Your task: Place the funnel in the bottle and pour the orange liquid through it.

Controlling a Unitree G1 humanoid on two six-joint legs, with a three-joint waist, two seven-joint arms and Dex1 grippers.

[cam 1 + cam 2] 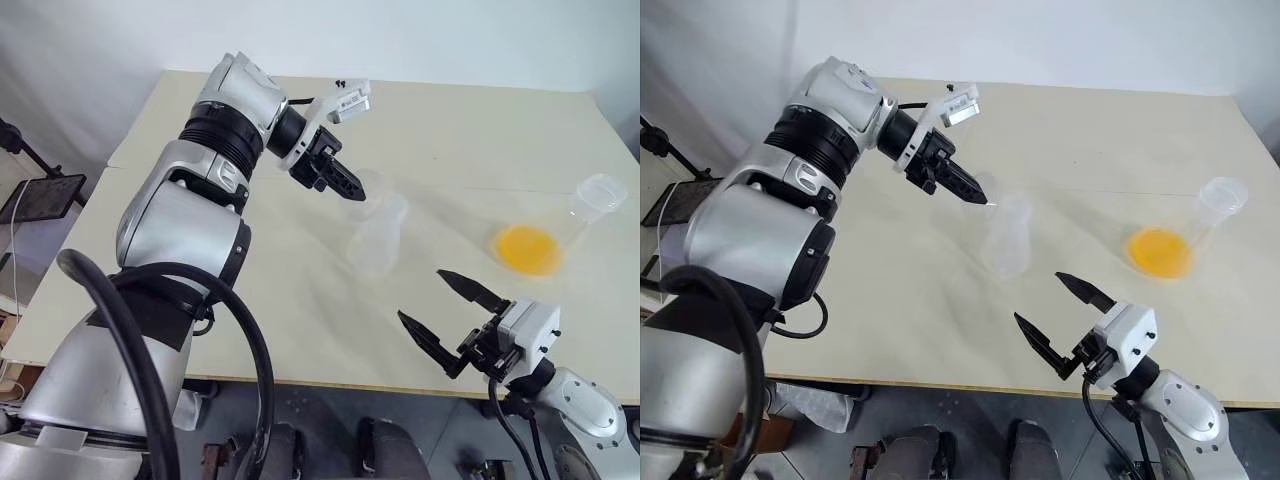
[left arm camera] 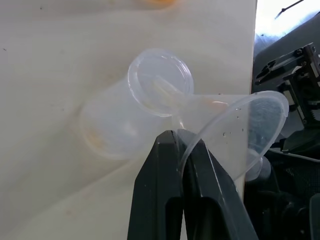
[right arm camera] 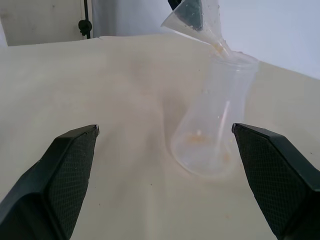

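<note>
Left wrist view: left gripper point(image 2: 181, 145) pinches the clear funnel point(image 2: 235, 130) by its rim — tilted, stem dipping into the empty bottle point(image 2: 135, 112) mid-table — while the right gripper point(image 1: 455, 315) gapes wide, holding nothing.

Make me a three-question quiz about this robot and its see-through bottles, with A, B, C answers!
1. Where is the funnel?
A. flat on the table
B. tilted at the bottle neck, in the left tool
C. in the right tool

2. How many clear flasks stand on the table?
A. one
B. two
C. four

3. How is the right tool?
A. open, holding nothing
B. shut on a flask
C. shut on the funnel

Answers:
1 B: the left wrist view shows the black fingers pinching the funnel's rim, stem at the neck.
2 B: the empty bottle, and the flask with orange liquid.
3 A: its fingers are spread wide with only table between them.
</note>
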